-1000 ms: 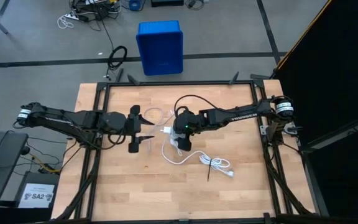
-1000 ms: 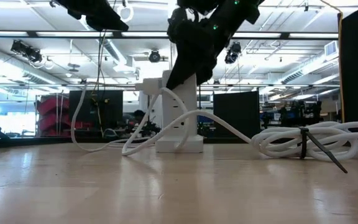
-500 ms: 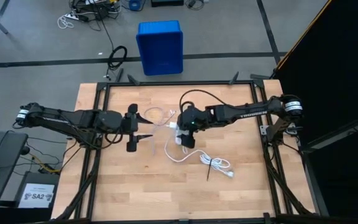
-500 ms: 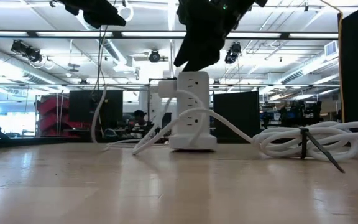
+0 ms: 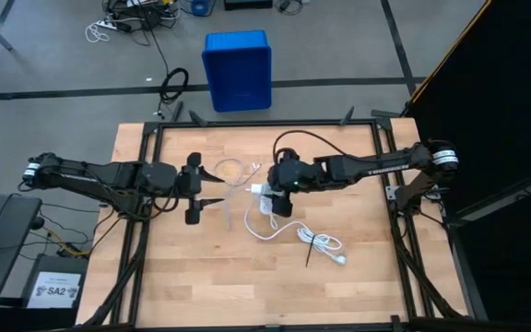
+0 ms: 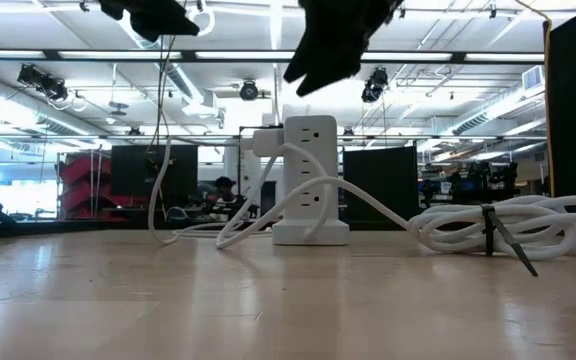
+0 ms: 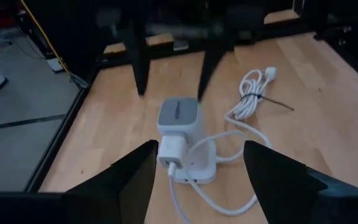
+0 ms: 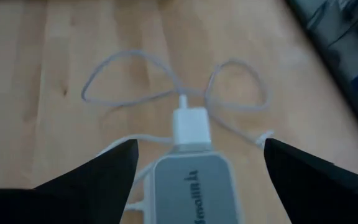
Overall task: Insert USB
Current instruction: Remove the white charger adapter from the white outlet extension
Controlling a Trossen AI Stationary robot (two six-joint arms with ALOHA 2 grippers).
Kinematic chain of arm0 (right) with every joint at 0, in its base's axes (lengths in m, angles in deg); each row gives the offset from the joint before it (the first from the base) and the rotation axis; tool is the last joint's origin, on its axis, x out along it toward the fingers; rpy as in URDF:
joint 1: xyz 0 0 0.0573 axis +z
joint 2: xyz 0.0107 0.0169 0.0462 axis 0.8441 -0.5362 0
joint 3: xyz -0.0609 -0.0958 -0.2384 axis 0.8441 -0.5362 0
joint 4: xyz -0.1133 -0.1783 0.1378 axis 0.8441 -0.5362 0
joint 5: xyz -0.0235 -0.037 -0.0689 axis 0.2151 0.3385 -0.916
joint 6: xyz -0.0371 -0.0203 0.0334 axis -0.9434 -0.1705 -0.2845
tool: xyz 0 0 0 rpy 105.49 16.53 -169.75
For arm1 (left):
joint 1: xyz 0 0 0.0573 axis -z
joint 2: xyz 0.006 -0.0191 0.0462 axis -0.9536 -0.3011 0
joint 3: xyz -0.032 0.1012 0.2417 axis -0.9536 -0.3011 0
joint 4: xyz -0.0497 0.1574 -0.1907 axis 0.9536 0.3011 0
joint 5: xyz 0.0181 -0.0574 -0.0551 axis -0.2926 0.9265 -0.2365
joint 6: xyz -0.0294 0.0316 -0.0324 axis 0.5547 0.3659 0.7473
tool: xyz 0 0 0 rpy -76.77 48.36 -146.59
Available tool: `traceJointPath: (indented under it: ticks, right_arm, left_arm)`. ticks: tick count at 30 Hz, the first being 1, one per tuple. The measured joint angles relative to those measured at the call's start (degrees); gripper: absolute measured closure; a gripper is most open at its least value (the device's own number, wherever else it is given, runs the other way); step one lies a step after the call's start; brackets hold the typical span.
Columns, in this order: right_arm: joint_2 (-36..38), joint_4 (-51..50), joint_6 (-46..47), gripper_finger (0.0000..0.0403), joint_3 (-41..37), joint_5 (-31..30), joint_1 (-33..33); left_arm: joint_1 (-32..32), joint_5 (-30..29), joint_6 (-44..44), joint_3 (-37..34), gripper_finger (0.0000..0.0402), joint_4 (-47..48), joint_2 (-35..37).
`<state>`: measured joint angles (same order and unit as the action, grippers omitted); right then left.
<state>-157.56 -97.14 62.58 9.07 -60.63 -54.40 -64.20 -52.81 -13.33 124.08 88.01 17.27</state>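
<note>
**A:** Two risks from above: the thin whitish-grey USB cable (image 5: 236, 171) lies looped just left of the white upright power tower (image 5: 267, 200); the right gripper (image 5: 275, 201), jaws spread and empty over the tower, could tip it.

**B:** Low view?

**A:** Tower upright; nothing touching it.

**B:** Wrist views?

**A:** The left gripper (image 7: 194, 168) faces the tower, jaws open, empty. The small white charger block (image 8: 191, 127) sits plugged into the tower's side.

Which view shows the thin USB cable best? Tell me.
The right wrist view: the USB cable lies in open loops beyond the charger block. High view shows it small; low view, thin strands; left wrist, barely.
</note>
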Motion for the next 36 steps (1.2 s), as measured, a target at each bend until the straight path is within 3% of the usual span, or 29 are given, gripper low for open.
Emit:
traceJointPath:
  ticks: [5, 10, 14, 18, 22, 27, 33, 36]
  right_arm:
    - [4.1, 4.0, -1.5, 0.0114, -4.5, -3.4, 2.2]
    - [12.0, 13.7, -1.1, 0.0136, -17.7, -5.6, 3.4]
    - [19.4, 29.6, -1.0, 0.0149, -31.8, -5.7, 2.3]
    - [23.5, 45.1, -3.2, 0.0151, -42.0, -5.3, -0.1]
    - [22.9, 55.1, -4.8, 0.0148, -48.1, -0.6, -2.9]
    - [18.8, 59.8, -3.7, 0.0145, -50.4, 2.5, -5.3]
    - [10.6, 68.0, -3.3, 0.0147, -50.2, 10.9, -7.9]
    - [8.3, 68.9, -3.3, 0.015, -49.7, 13.1, -8.4]
  left_arm:
    - [0.1, 0.0, 0.6, -0.2, 0.0175, 2.8, 1.8]
    - [0.0, -0.8, 0.2, -5.4, 0.0175, -0.7, 11.1]
    - [-0.2, -5.5, 0.0, -15.8, 0.0175, -11.7, 18.8]
    - [-1.4, -5.8, -0.7, -24.0, 0.0175, -23.2, 19.9]
    - [-3.1, -5.4, 0.1, -28.3, 0.0175, -31.2, 15.7]
    - [-6.7, -4.9, 1.4, -29.8, 0.0175, -40.2, 6.9]
    - [-12.6, 9.4, 1.3, -29.9, 0.0175, -53.1, -6.8]
    - [-15.1, 11.9, 1.8, -29.2, 0.0175, -56.9, -12.0]
